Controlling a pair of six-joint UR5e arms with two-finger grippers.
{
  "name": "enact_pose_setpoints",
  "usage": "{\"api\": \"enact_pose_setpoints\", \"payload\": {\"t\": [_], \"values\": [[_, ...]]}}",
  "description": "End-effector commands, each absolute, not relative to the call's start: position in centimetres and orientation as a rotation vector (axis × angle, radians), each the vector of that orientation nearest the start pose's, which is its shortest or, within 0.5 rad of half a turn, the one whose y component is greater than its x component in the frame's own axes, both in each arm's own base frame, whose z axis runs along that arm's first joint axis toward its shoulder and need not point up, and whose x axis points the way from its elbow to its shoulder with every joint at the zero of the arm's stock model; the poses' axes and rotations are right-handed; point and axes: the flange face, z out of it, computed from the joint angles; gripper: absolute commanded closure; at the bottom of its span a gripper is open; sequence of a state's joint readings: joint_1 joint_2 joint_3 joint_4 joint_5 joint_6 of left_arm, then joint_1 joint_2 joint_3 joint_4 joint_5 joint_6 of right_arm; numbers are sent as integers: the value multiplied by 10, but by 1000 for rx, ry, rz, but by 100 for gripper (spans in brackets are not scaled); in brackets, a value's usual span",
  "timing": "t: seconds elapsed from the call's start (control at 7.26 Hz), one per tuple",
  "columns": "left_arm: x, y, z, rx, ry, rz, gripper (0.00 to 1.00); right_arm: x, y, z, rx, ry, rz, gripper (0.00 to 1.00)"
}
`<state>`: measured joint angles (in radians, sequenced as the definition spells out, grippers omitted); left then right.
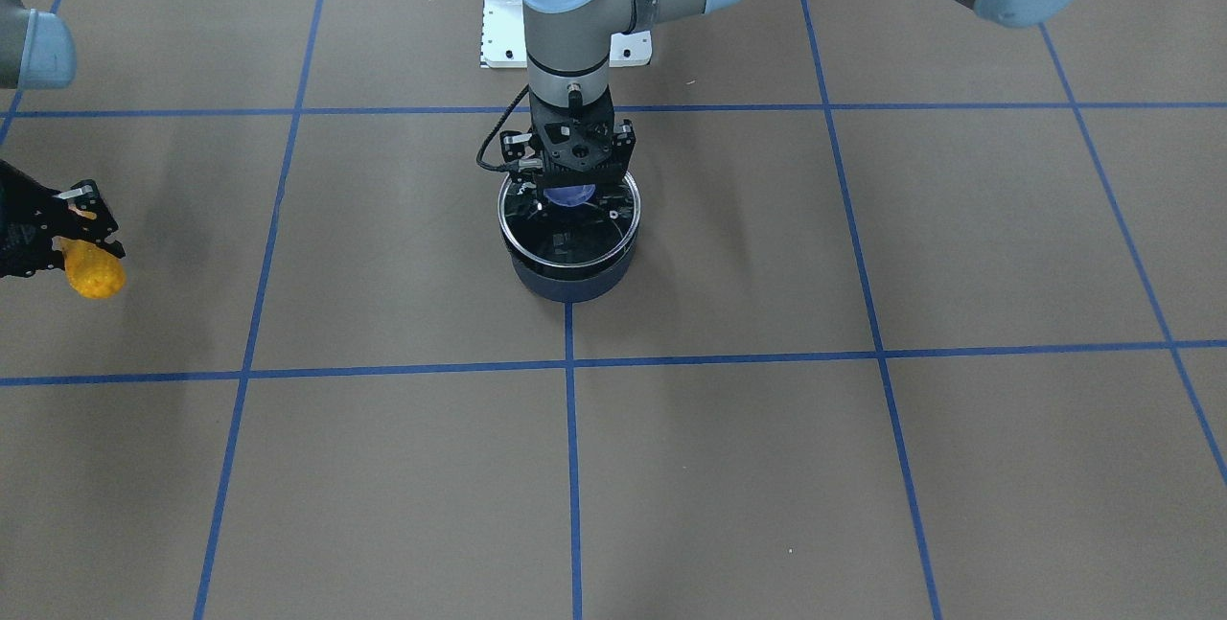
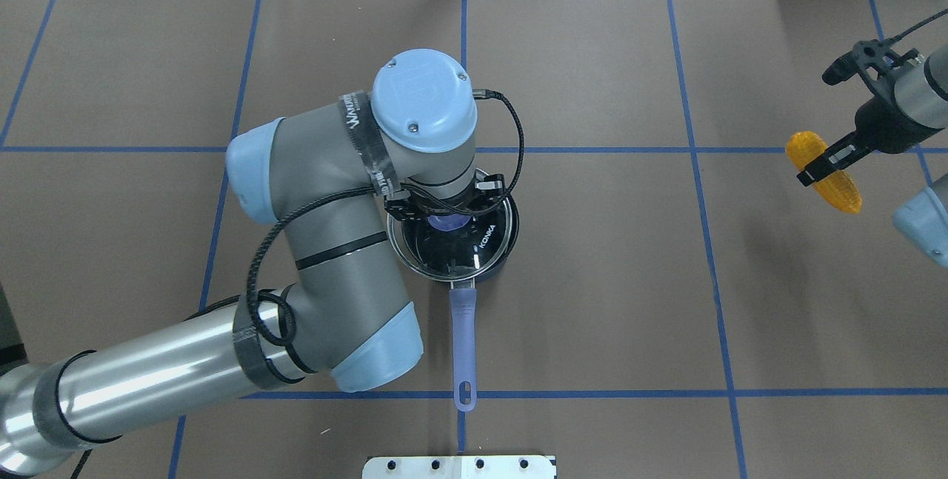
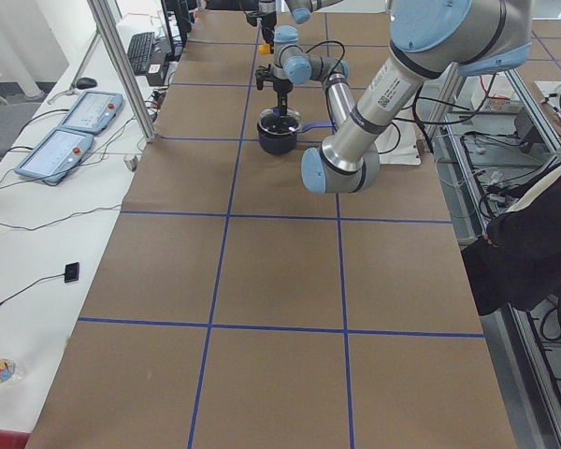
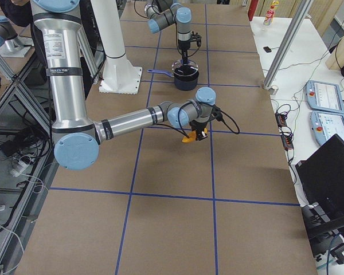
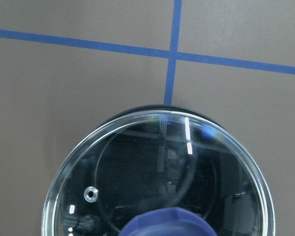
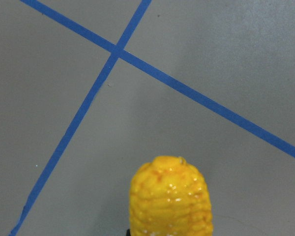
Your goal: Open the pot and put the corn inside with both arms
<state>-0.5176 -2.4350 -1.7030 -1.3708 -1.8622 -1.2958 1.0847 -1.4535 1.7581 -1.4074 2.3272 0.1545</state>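
L pincer (image 1: 572, 191) hangs straight down over the pot (image 1: 571, 283) at table ctr, jaws narrowed onto the purple knob (image 5: 169, 223). Vertical grip, I reckon, so the glass lid (image 1: 566, 235) lifts level. Can't tell if lid has cleared the rim. Pot handle (image 2: 463, 335) points 6 o'clock in overhead view, clear of my wrist. R pincer (image 2: 819, 166) hovers well off at pot's 3 o'clock, pinched across the corn (image 2: 839, 192), prob. parked there till pot's open.
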Motion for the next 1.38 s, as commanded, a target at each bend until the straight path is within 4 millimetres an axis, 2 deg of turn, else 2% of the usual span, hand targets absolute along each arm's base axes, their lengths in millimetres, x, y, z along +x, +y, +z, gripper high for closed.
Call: {"api": "enact_pose_setpoints", "payload": {"t": [0.0, 0.28, 0.41, 0.55, 0.69, 0.83, 0.96, 1.24], "values": [[474, -426, 143, 111, 836, -46, 48, -214, -536, 421, 172, -858, -442, 82], [433, -437, 176, 124, 830, 21, 48, -255, -553, 347, 137, -882, -375, 82], [418, -447, 191, 146, 814, 41, 48, -272, -552, 321, 126, -902, -334, 82], [404, -457, 206, 163, 794, 52, 48, -297, -546, 300, 107, -915, -312, 82], [393, -460, 233, 173, 808, 72, 48, -315, -542, 279, 102, -921, -277, 82], [373, -466, 274, 181, 842, 97, 48, -334, -535, 261, 96, -923, -249, 82], [350, -472, 304, 172, 848, 128, 48, -352, -528, 246, 97, -917, -225, 81], [318, -478, 350, 171, 798, 187, 48, -399, -505, 211, 96, -908, -161, 80]]}}
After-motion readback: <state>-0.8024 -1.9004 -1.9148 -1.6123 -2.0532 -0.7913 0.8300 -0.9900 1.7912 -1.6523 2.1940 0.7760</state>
